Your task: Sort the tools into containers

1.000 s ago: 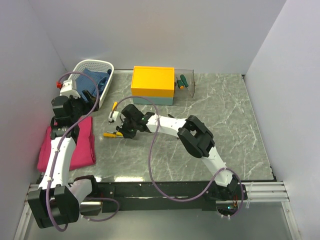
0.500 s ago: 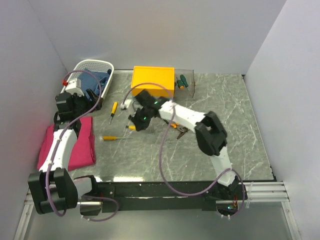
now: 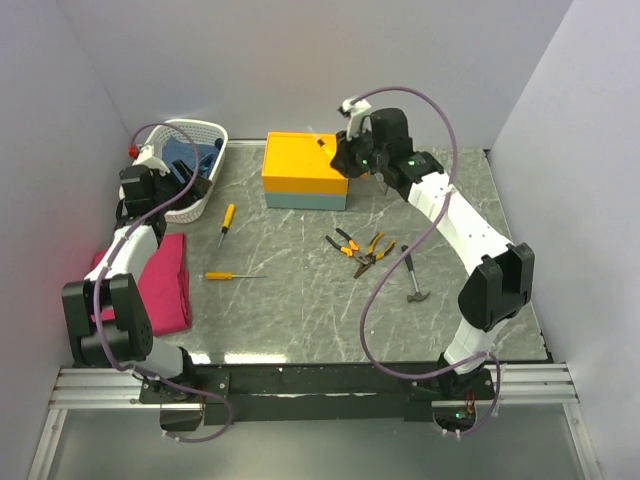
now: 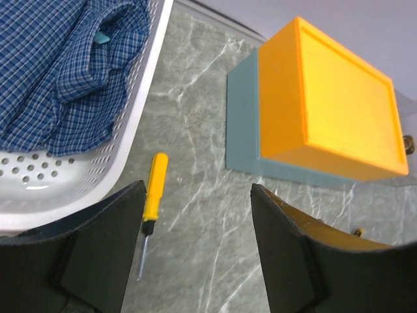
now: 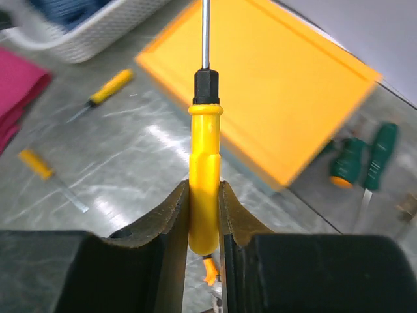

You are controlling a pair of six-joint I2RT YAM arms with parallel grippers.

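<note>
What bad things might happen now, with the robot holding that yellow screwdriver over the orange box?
Two things, maybe. The right jaws pinch the yellow screwdriver only by the low end of its handle, so it might tip or slip out. Also, it hangs over the flat top of the orange box; let go here, it would likely land on the lid or roll off, not beside the green screwdrivers.

Right wrist cam: yellow screwdriver (image 5: 204,163) shaft runs off the top edge, tip unseen. White basket (image 5: 94,31) cropped at the corner, blurry; green screwdrivers (image 5: 348,163) blurry too. Left wrist crops basket likewise.
</note>
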